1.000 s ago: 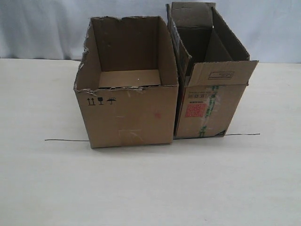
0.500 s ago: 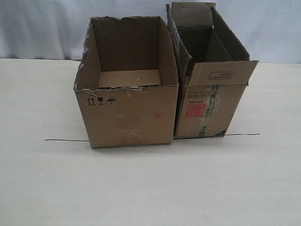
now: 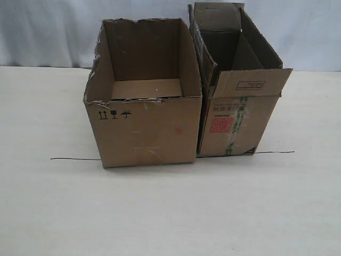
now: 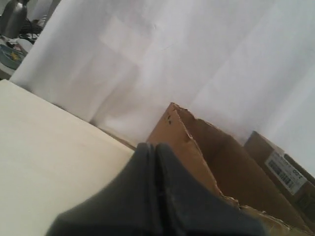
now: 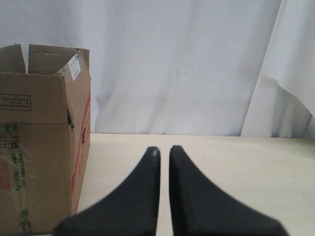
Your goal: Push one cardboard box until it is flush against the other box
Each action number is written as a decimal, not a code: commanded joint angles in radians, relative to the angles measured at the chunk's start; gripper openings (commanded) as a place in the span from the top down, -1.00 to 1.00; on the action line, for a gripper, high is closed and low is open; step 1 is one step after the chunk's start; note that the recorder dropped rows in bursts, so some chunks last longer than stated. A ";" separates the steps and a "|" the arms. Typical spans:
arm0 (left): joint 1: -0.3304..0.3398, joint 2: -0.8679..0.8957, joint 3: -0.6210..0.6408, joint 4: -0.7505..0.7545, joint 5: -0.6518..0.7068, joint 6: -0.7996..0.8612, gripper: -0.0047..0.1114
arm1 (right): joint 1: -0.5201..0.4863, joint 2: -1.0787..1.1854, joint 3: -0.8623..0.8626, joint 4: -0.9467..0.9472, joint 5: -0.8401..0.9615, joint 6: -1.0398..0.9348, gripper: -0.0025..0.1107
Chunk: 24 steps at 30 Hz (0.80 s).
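Observation:
The cardboard box (image 3: 141,130), wide with a torn rim, stands on the pale table left of centre. The other box (image 3: 237,117), taller with flaps and a red label, stands right beside it. Their facing sides meet near the top, with a thin dark slit lower down. Neither arm shows in the exterior view. My left gripper (image 4: 155,147) is shut and empty, close to the wide box's ragged edge (image 4: 216,162), with the other box (image 4: 283,169) behind. My right gripper (image 5: 164,150) is shut and empty, a hairline gap between its fingers, over the table and clear of the other box (image 5: 39,147).
A thin dark line (image 3: 74,159) runs across the table (image 3: 170,213) under both boxes' fronts and out on the right (image 3: 274,152). A white curtain (image 3: 53,32) hangs behind the table. Dark clutter (image 4: 12,19) shows past the curtain's edge.

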 commanded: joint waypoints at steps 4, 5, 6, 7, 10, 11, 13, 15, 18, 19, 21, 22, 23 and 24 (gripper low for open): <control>0.064 -0.002 0.021 -0.052 -0.125 -0.030 0.92 | -0.005 -0.004 0.002 0.006 -0.003 -0.005 0.87; 0.064 -0.002 0.021 -0.052 -0.145 -0.030 0.92 | -0.005 -0.004 0.002 0.006 -0.003 -0.005 0.87; 0.064 -0.002 0.021 -0.052 -0.165 -0.030 0.92 | -0.005 -0.004 0.002 0.006 -0.003 -0.005 0.87; 0.064 -0.002 0.021 -0.052 -0.205 -0.028 0.92 | -0.005 -0.004 0.002 0.006 -0.003 -0.005 0.87; 0.064 -0.002 0.025 -0.073 -0.241 0.086 0.92 | -0.005 -0.004 0.002 0.006 -0.003 -0.005 0.87; 0.064 -0.002 0.039 -0.232 -0.241 0.364 0.92 | -0.005 -0.004 0.002 0.006 -0.003 -0.005 0.87; 0.076 -0.002 0.065 -0.493 -0.239 0.847 0.92 | -0.005 -0.004 0.002 0.006 -0.003 -0.005 0.87; 0.090 -0.002 0.065 -0.575 -0.238 1.042 0.92 | -0.005 -0.004 0.002 0.006 -0.003 -0.005 0.87; 0.096 -0.002 0.065 -0.734 -0.154 1.335 0.92 | -0.005 -0.004 0.002 0.006 -0.003 -0.005 0.87; 0.096 -0.002 0.065 -0.810 -0.147 1.465 0.92 | -0.005 -0.004 0.002 0.006 -0.003 -0.005 0.87; 0.098 -0.002 0.065 -0.834 -0.132 1.550 0.92 | -0.005 -0.004 0.002 0.006 -0.003 -0.005 0.87; 0.101 -0.002 0.065 -0.834 -0.130 1.550 0.92 | -0.005 -0.004 0.002 0.006 -0.003 -0.005 0.87; 0.106 -0.002 0.065 -0.836 -0.130 1.547 0.92 | -0.005 -0.004 0.002 0.006 -0.003 -0.005 0.87; 0.110 -0.002 0.065 -0.836 -0.130 1.534 0.92 | -0.005 -0.004 0.002 0.006 -0.003 -0.005 0.87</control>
